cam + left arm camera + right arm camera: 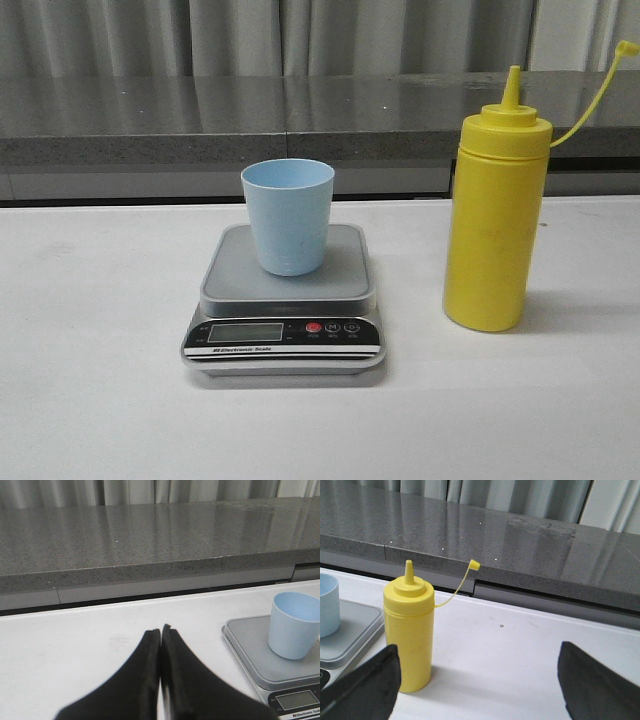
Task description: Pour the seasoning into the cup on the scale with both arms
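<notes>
Cup (288, 217) upright on scale (285, 290); seasoning (495, 225) beside it (cap off, dangling); left gripper (160, 630) closed, empty; right gripper (480, 680) spread wide, empty.

In the left wrist view the left gripper (160, 630) has its two black fingers pressed flat together, meeting tip to tip with only a thin seam between them, and nothing is held. In the right wrist view the right gripper (479, 655) has its fingers spread wide, one at each lower corner of the picture, with nothing between them. Neither arm appears in the front view.
</notes>
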Available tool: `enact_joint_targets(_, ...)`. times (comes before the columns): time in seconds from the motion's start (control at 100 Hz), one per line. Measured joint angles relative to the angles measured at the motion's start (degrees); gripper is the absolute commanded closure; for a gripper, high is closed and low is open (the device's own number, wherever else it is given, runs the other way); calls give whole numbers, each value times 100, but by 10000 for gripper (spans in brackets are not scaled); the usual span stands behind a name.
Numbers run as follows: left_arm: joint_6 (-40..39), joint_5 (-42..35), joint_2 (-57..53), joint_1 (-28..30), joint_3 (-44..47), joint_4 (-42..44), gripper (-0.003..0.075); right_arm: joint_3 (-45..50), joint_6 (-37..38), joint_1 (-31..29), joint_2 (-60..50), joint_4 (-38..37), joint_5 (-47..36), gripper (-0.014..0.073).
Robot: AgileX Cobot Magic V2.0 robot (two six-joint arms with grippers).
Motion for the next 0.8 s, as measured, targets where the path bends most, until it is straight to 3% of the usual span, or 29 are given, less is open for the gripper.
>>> enact_joint_targets(0.15, 0, 0, 0, 0, 0, 0, 738, 52, 0, 0, -424, 0, 151, 90)
enact_joint_targets(0.43, 0, 0, 0, 0, 0, 0, 738, 52, 0, 0, -484, 0, 198, 670)
enact_joint_targets(0.8, 0, 0, 0, 0, 0, 0, 738, 52, 0, 0, -484, 0, 210, 661)
